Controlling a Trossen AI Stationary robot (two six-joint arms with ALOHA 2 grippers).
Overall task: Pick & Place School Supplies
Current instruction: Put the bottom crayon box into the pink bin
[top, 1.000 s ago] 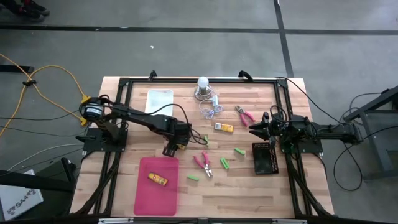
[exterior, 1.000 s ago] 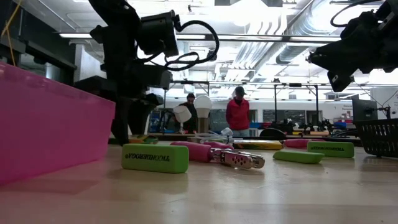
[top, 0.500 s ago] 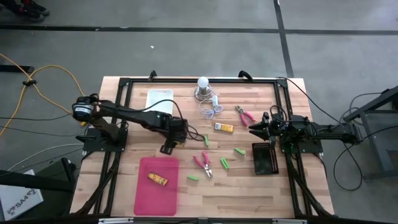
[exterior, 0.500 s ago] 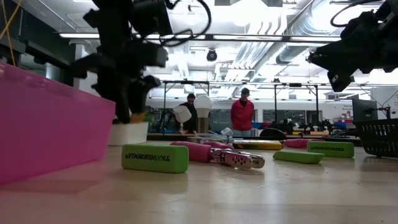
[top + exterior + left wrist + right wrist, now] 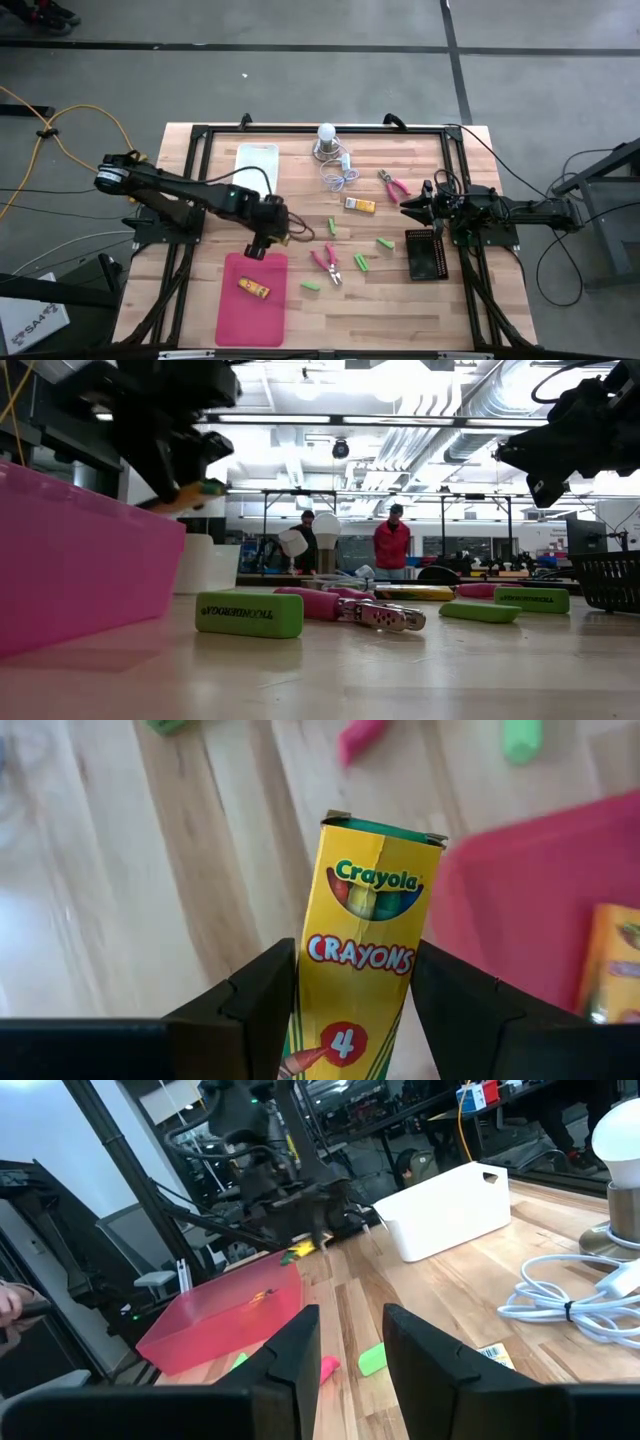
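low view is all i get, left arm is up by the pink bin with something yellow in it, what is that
Observer: A yellow Crayola box, clamped between the left gripper's fingers.
Operator: anything inside the bin
Observer: Yes, a second crayon box lies in the pink bin.
Operator: is the left gripper over the bin
Observer: From above it hangs at the bin's far edge, not over the middle.
Operator: more boxes left out
Observer: A third crayon box lies on the table near the white cord, with the right gripper open beside it.
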